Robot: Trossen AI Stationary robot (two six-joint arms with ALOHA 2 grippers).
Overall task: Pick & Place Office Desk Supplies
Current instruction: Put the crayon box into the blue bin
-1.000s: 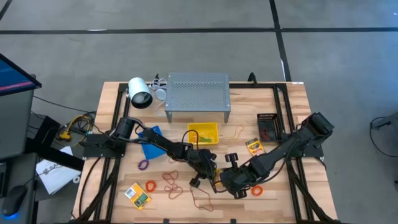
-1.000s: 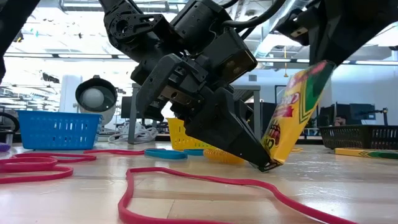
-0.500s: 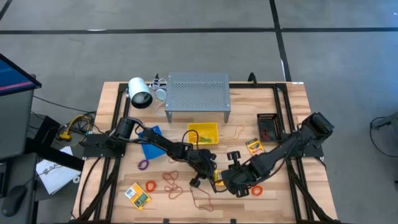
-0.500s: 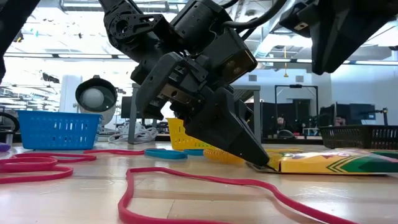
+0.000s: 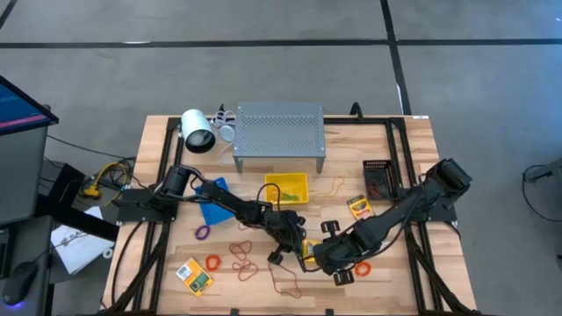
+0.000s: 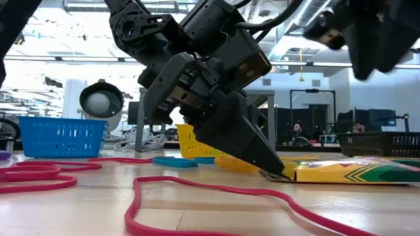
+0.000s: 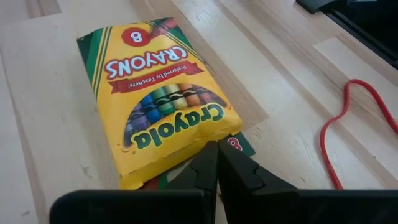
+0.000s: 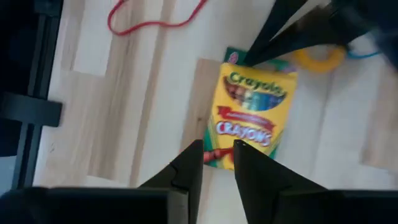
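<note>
Yellow cardboard forms the crayon box, a flat rectangular pack with green corner stripes, a red banner and a printed window showing crayon tips. It lies flat on the table, near the front centre, between the two grippers. Its green end flap sits at the tips of the left gripper, whose dark tapered fingers are pressed together with no gap; whether they pinch the flap or only touch it cannot be told. The right gripper hangs above the box with its jaws parted by a narrow gap and nothing between them; the box lies below, apart from its fingers.

Thin rubber loops lie scattered on the table: a red band runs in a long wavy line across the front, an orange band and a purple band lie to the left. A second crayon box lies right of centre, and a third near the front left corner.

Table surface: pale wooden planks, matt, with visible grain, framed by black rails. A grey perforated metal shelf stands at the rear, a yellow bin before it, a blue bin to the left and a black bin to the right. Beyond the table is a grey floor and a bright workshop with desks.
</note>
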